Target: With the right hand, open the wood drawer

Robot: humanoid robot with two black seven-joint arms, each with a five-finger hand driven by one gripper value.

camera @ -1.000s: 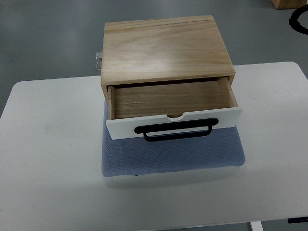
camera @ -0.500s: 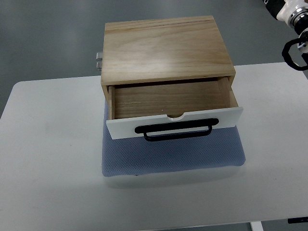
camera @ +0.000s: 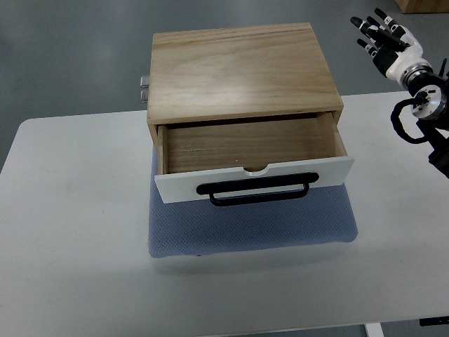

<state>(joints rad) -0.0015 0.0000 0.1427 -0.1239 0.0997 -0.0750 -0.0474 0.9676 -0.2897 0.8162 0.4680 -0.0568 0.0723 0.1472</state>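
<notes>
The wood drawer point(camera: 252, 151) lies well apart from the right hand point(camera: 388, 38), down and to the left of it in the picture, nearer the robot than the hand is. The drawer is pulled out of its wooden box point(camera: 242, 70), its white front panel point(camera: 254, 179) facing the robot and its black handle point(camera: 258, 191) running across the panel. The drawer's long axis runs left to right, slightly tilted so that the end nearer the hand sits a little farther from the robot; the inside shows bare wood. Box and drawer rest on a blue mat point(camera: 249, 228) on the white table point(camera: 70, 210), the mat reaching out past the front panel toward the robot. The right hand hangs above the table's far right corner, its arm entering from the picture's right edge. Its dark-tipped fingers point(camera: 368, 28) are stretched out and slightly spread, pointing up and to the left, away from the robot. It holds nothing and touches nothing.
</notes>
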